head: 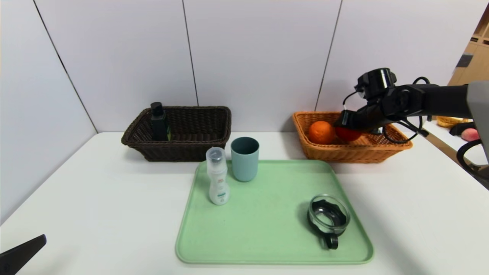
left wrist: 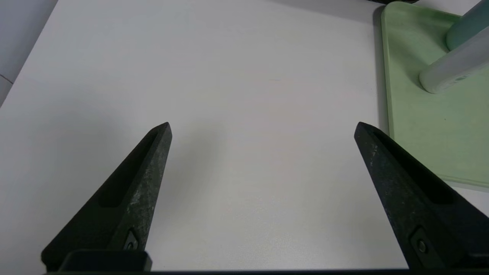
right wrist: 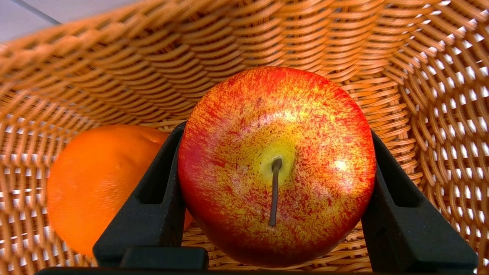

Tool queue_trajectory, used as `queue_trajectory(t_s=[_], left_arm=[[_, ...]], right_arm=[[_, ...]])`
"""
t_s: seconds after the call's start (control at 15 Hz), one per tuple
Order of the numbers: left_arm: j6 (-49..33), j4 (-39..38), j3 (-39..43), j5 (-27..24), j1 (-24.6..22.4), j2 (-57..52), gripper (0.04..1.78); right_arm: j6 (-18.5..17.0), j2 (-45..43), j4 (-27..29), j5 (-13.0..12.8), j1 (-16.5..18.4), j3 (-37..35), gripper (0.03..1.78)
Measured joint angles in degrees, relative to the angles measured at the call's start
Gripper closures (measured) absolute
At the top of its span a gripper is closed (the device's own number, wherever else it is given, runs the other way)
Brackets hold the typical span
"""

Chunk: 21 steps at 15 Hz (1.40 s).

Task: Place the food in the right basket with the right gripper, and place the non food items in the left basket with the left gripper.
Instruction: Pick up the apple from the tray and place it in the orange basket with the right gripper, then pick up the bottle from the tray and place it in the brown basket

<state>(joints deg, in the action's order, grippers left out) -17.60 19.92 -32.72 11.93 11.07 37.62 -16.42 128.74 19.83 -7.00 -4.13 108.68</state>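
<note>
My right gripper is opening around a red-yellow apple, which also shows in the head view; it is releasing the apple inside the orange wicker basket at the back right, next to an orange that also shows in the right wrist view. My left gripper is open and empty over bare table at the front left. On the green tray stand a white bottle, a teal cup and an open glass cup with a black handle. A dark bottle stands in the dark basket.
The white table meets a panelled wall behind the baskets. The tray edge lies close beside my left gripper. Off the table's right edge are a small basket and a pink object.
</note>
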Motion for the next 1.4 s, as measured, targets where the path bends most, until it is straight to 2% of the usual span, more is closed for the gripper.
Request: queue_trajectory(t_s=[0.07,0.27,0.6,0.87,1.0,1.13,1.27,1.4], left_arm=[[0.0,0.0,0.0,0.0,0.0,0.0,0.13],[0.0,0.0,0.0,0.0,0.0,0.0,0.13],[0.0,-0.1,-0.1,0.0,0.0,0.0,0.13],[0.7,-0.2,-2.5,-0.1,0.0,0.9,0.13],[0.7,-0.5,-3.6,-0.1,0.0,1.7,0.13],[0.7,-0.4,-4.2,-0.1,0.0,2.2,0.13],[0.7,-0.2,-4.5,-0.1,0.0,2.3,0.13],[0.8,0.1,-4.6,-0.1,0.0,2.0,0.13]], right_arm=[[0.5,0.3,0.0,0.0,0.0,0.0,0.61],[2.7,0.8,-0.6,0.0,0.0,0.0,0.44],[2.5,-0.1,-0.3,-2.0,-0.1,1.8,0.28],[2.3,-6.6,1.2,-2.0,-1.2,2.0,0.21],[1.1,-12.1,7.1,-1.4,-4.4,2.0,0.18],[-3.1,-17.0,16.8,0.1,-9.4,2.0,0.16],[-8.2,-20.7,25.8,3.2,-14.5,2.1,0.15],[-14.2,-22.8,33.2,7.5,-19.0,2.1,0.14]])
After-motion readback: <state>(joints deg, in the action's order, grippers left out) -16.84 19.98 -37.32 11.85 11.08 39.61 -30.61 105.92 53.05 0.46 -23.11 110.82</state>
